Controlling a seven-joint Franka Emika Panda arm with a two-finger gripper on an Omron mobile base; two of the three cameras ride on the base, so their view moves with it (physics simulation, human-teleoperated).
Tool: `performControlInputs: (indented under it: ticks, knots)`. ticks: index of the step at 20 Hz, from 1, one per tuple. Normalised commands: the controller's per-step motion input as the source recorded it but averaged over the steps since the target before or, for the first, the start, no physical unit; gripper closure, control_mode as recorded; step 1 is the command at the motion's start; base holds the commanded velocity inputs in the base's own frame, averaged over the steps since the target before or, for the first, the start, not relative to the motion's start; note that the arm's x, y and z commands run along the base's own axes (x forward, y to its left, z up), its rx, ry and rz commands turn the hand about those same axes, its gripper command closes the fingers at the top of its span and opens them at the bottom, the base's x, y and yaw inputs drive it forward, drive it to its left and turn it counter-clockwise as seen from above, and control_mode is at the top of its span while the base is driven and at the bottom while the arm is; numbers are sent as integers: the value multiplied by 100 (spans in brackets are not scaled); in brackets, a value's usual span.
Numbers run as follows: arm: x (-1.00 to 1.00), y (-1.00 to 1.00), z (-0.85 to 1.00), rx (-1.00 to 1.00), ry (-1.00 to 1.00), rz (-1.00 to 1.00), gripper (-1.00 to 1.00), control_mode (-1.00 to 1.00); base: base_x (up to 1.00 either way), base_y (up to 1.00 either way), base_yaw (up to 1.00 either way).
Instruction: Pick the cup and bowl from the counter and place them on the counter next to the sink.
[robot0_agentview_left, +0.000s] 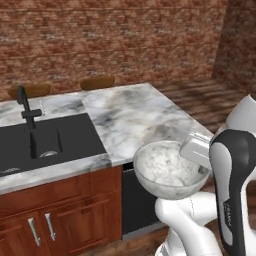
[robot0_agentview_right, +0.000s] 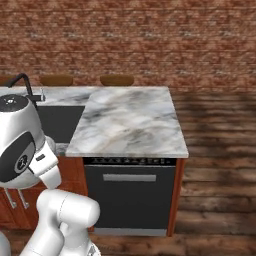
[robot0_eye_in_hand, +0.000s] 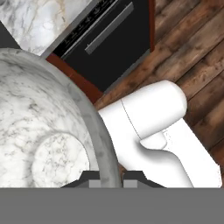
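Bowl (robot0_agentview_left: 167, 169) transport is in progress: the glassy bowl hangs in the lower centre-right of the left base view, off the front edge of the worktop (robot0_agentview_left: 135, 117), not resting on it. In the hand view the gripper (robot0_eye_in_hand: 109, 178) has its fingers closed on the bowl rim, one inside and one outside the wall. Remaining, by judgement: set the bowl on the marble beside the sink (robot0_agentview_left: 45, 140), at centre left. Cup status cannot be determined.
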Motion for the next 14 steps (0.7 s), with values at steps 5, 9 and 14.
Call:
performControlInputs:
  ticks: [5,9,14]
  knots:
    - [0,0,0,0,0,0,100,100,46,-16,27]
    - [0,0,0,0,0,0,100,100,52,-24,8]
    - [0,0,0,0,0,0,100,100,58,-19,0]
